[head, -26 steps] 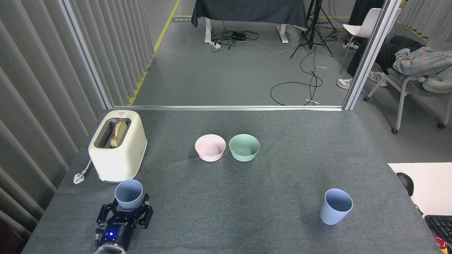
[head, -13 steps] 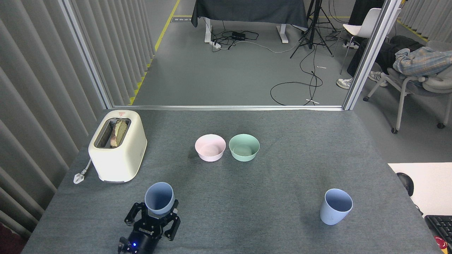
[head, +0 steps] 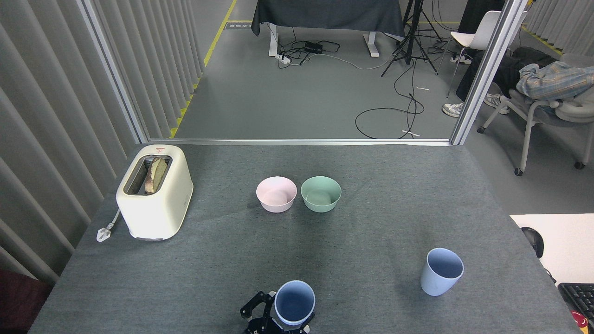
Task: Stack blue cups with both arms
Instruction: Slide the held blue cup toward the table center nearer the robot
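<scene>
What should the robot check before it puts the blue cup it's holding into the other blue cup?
1. Held cup sits in the left pincer: ok.
2. Held cup's opening faces up: ok.
3. Other blue cup stands upright on the table: ok.
4. Bare table between the two cups: ok.
5. Pink bowl and green bowl are far from the path: ok.
6. Right pincer ready to help: cannot tell, it is out of view.
</scene>
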Controlling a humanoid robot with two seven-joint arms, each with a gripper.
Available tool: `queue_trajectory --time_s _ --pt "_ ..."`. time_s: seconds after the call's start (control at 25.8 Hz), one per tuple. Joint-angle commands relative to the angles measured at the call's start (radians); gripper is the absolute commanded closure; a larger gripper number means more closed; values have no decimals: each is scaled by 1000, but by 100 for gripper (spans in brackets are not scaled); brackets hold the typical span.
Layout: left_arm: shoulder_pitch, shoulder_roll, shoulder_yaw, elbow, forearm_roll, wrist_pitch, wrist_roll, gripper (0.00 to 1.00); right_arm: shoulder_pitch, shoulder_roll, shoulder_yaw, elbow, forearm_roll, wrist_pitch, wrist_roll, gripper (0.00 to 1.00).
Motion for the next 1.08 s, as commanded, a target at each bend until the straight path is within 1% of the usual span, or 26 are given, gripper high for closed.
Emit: queue_trajectory --time_s 0.0,0.04,0.08,0.12,0.15,0.19,0.23,0.5,0.74,0.89,1.05 --pt "-9 -38 -19 32 -46 -8 0 46 0 0 0 0 0 0 -4 0" --pt "-9 -41 -19 40 -54 -8 0 44 0 0 0 0 0 0 -4 0" --pt "-9 -44 -19 46 -56 -8 0 40 0 0 0 0 0 1 -4 0" --pt "-9 -49 -19 54 -56 -8 0 27 0 0 0 0 -2 0 -4 0" --pt "-9 -49 -19 60 -56 -8 0 12 0 0 0 0 0 0 -4 0" --pt "-9 -49 -18 65 -56 -8 0 3 0 0 0 0 0 0 -4 0" --pt "-9 -49 -18 66 -54 -8 0 1 0 0 0 0 -2 0 -4 0" --pt "-3 -49 -10 65 -50 -8 3 0 -11 0 1 2 -2 0 -4 0" --pt "8 -37 -3 65 -42 -5 12 0 -12 1 1 2 -2 0 -4 0" --pt "43 -14 28 48 -40 -8 15 0 -14 1 1 2 -2 0 -4 0" --pt "72 25 39 12 -40 -9 16 0 -15 3 3 2 -2 0 -4 0"
